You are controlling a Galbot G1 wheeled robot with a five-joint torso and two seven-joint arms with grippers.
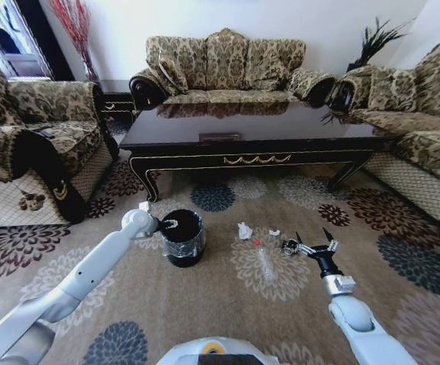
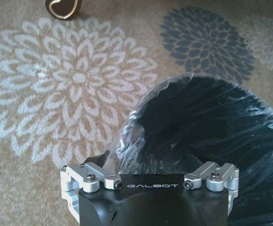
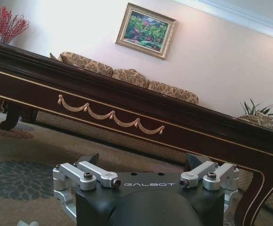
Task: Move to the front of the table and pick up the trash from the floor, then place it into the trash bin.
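Here, one long desk [image 1: 250, 144] of glossy near-black wood, with gold swag trim along its apron and curved carved legs, stands ahead on the floor [image 1: 402, 258], a beige carpet patterned with round flower medallions. In front of it sits one trash bin [image 1: 182, 237], a small black cylinder with shiny clear plastic around its body. To its right four pieces of trash lie well apart from the bin: one crumpled white paper wad [image 1: 244, 230], one smaller white scrap [image 1: 274, 233], one dark and silver crumpled ball, and one clear plastic bottle [image 1: 265, 262] with a red cap, lying on its side. The left claw [image 1: 166, 225] hangs right at the bin's rim; its fingers are wide apart. The right claw [image 1: 314, 245] is held well above the carpet just right of the bottle, its two dark fingers spread wide with nothing between them. Three patterned fabric sofas surround the desk.
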